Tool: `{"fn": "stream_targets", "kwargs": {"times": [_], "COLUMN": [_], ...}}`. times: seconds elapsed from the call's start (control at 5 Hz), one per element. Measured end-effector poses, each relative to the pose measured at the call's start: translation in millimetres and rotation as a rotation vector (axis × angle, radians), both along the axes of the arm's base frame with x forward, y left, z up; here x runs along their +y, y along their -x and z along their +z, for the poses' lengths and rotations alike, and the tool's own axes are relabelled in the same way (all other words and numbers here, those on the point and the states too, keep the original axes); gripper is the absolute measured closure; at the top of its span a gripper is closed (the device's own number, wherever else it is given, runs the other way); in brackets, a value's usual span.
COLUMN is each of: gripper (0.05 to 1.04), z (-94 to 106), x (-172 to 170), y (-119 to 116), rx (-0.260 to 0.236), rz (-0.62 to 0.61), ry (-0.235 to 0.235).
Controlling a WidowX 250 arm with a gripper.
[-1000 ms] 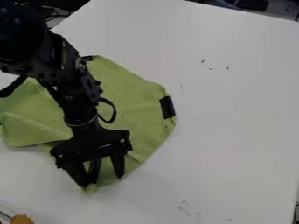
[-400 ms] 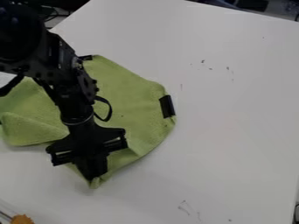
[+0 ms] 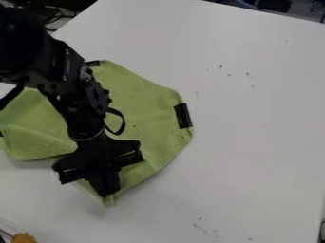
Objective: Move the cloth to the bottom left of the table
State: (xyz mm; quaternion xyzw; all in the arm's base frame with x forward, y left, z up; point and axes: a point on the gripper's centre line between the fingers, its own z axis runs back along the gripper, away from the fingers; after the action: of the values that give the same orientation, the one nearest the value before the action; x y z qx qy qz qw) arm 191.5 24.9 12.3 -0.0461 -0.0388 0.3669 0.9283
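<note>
With its two fingers pressed together on a bunched bit of the green cloth [image 3: 152,104], the black gripper [image 3: 109,193] hangs over the left part of the white desk [image 3: 254,142], pinching the cloth at its near corner. Spread out with some folds, the cloth lies on the left side of the desk, partly beneath the arm [image 3: 79,104], with one black patch [image 3: 183,116] on its edge toward the desk's right edge and another [image 3: 93,63] on its far edge. Well apart from the pinched corner, a fuzzy orange-brown thing [image 3: 24,238] sits toward the near left.
</note>
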Motion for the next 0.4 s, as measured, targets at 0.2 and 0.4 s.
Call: {"fn": "stream_targets", "kwargs": {"times": [0.2,0.4], "gripper": [0.999,0.999], "z": [15.6,23.0], "x": [1,10], "y": [15,39], "rx": [-0.127,-0.223], "rz": [0.082,0.215], "ry": [-0.030,-0.029]}}
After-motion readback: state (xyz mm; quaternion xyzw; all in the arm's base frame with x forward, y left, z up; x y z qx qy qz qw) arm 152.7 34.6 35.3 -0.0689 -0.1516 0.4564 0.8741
